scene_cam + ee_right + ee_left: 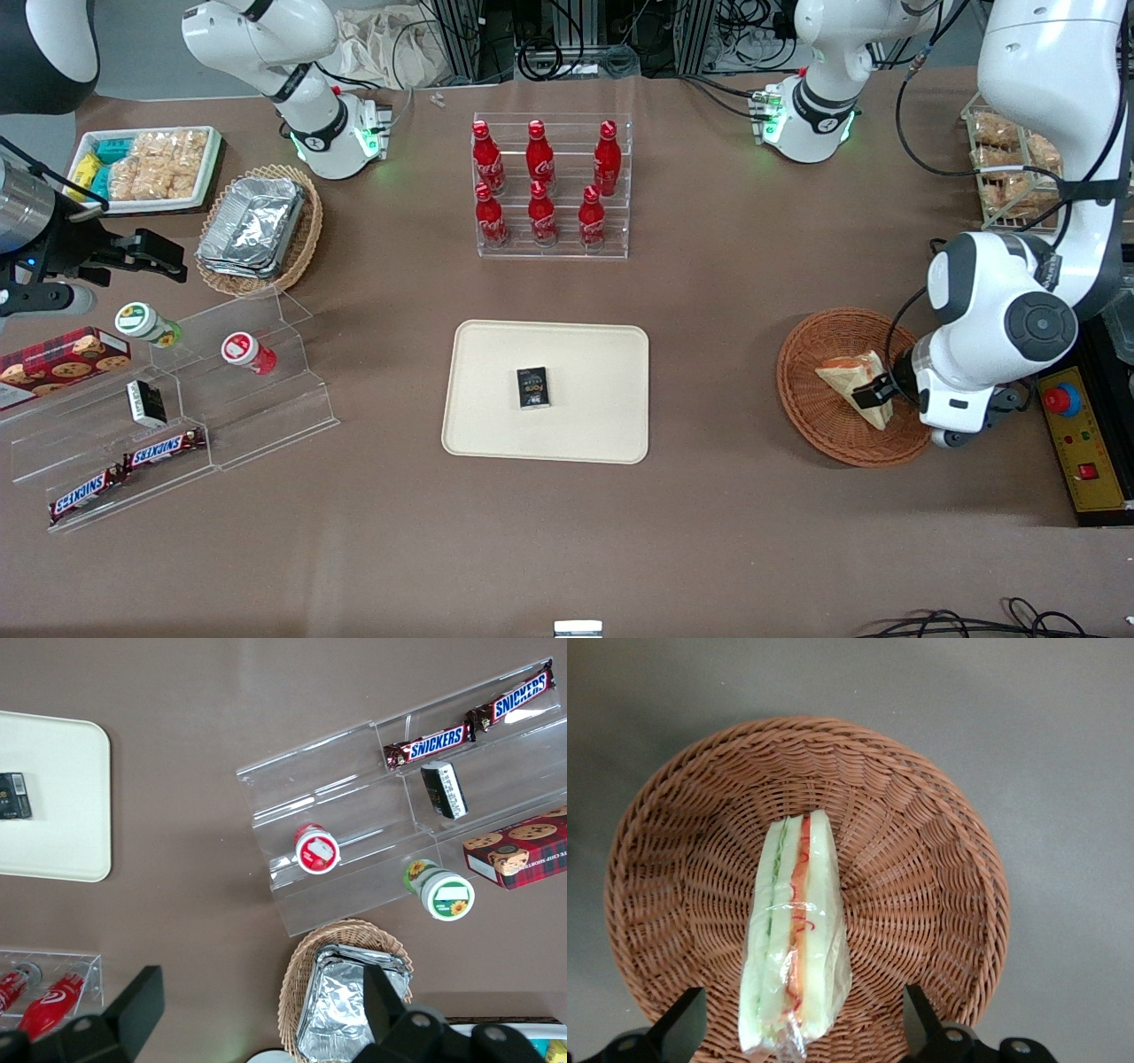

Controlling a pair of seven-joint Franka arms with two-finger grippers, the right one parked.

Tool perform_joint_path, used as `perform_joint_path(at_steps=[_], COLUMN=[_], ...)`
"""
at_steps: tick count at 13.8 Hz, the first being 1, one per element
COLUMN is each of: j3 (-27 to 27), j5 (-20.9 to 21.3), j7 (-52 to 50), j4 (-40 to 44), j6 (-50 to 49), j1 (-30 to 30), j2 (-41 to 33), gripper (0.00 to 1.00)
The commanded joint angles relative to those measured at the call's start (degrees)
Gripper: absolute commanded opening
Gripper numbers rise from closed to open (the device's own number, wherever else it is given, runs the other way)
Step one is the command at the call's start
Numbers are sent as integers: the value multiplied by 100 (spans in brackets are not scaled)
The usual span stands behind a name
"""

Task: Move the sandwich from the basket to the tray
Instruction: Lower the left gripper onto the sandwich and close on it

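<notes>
Over the round reddish-brown wicker basket (939, 877), I am holding the left gripper (804, 1028) spread wide, still well above the plastic-wrapped white-bread sandwich (795, 939) without clasping it. I judge the pick-up is in hand: next comes pinching it, lifting, and carrying to the cream rectangular tray (585, 354).

Wore glossy white shells along the left arm (1054, 97), rounded and bulbous at every joint. Carried a dark grey round cap (1041, 326) on the wrist joint and a black band round the white base (819, 111), lit green at its edges. Trailed thin black cables (912, 133) from the base up toward the forearm. Ended in a white-bodied gripper (881, 396) with black wedge-shaped fingers (682, 1028), spread wide apart, hung over the basket (815, 416).
</notes>
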Motion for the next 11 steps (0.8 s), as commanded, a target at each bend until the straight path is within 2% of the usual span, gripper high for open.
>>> perform_joint_path(at_steps=[1, 8, 11], j3=[-4, 66, 66], j5=[124, 124, 123], j7=[-236, -253, -892], j4=[-40, -664, -629], j6=[86, 929, 1350], j1=[-16, 19, -16], j2=[56, 187, 486], gripper=[100, 100, 100])
